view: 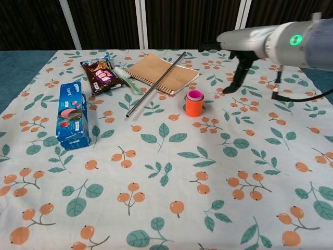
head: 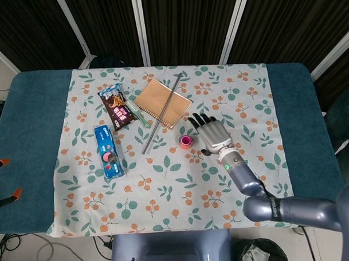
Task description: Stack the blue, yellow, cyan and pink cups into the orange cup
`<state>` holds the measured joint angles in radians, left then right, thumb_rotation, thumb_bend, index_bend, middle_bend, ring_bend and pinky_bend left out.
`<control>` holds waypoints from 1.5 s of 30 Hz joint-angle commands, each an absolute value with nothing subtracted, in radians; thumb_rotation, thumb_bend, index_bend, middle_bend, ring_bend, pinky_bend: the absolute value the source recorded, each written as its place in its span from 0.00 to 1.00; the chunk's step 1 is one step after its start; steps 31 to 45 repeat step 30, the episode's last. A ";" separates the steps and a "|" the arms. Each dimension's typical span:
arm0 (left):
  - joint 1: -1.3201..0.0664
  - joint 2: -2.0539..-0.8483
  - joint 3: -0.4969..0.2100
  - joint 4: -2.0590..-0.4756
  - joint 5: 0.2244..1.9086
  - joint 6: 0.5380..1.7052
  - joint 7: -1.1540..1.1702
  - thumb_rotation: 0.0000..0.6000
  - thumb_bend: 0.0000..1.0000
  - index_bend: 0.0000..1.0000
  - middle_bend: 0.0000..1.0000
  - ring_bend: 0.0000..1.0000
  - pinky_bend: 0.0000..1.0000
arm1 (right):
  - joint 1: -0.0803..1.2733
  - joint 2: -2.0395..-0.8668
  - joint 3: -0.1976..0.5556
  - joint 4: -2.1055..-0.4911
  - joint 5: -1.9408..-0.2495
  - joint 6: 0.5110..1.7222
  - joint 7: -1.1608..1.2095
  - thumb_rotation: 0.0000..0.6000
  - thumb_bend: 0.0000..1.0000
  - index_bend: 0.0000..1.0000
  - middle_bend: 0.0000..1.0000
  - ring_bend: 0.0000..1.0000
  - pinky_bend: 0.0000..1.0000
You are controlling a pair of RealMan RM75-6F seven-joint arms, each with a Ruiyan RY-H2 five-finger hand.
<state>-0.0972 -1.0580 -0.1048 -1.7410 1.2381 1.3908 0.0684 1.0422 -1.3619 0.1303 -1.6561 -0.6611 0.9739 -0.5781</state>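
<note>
While the small orange plastic cup (view: 193, 107) stands upright on the leaf-and-berry patterned tablecloth (view: 171, 172) (pink cup (view: 195, 95) nested inside, rim showing), the grey right hand (head: 213, 134) hovers just beside it, fingers spread, holding nothing. Left hand at the far left edge.

Orange plastic cup (view: 193, 107) with pink cup (view: 194, 95) nested inside stands just before tan spiral notebook (view: 162, 73); thin metal rod (view: 154, 86) lies across notebook; right hand (head: 213, 135) right of cup, apart.
</note>
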 commanded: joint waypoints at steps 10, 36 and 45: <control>-0.094 -1.068 -0.111 -1.741 1.242 1.410 0.071 1.00 0.20 0.23 0.01 0.00 0.00 | 0.429 -1.140 -0.245 -1.844 -1.319 1.645 -0.386 1.00 0.31 0.00 0.00 0.03 0.12; -0.091 -1.077 -0.109 -1.720 1.286 1.435 0.059 1.00 0.20 0.23 0.01 0.00 0.00 | 0.219 -1.223 -0.190 -1.631 -1.443 1.729 -0.275 1.00 0.31 0.00 0.00 0.03 0.12; -0.091 -1.077 -0.109 -1.720 1.286 1.435 0.059 1.00 0.20 0.23 0.01 0.00 0.00 | 0.219 -1.223 -0.190 -1.631 -1.443 1.729 -0.275 1.00 0.31 0.00 0.00 0.03 0.12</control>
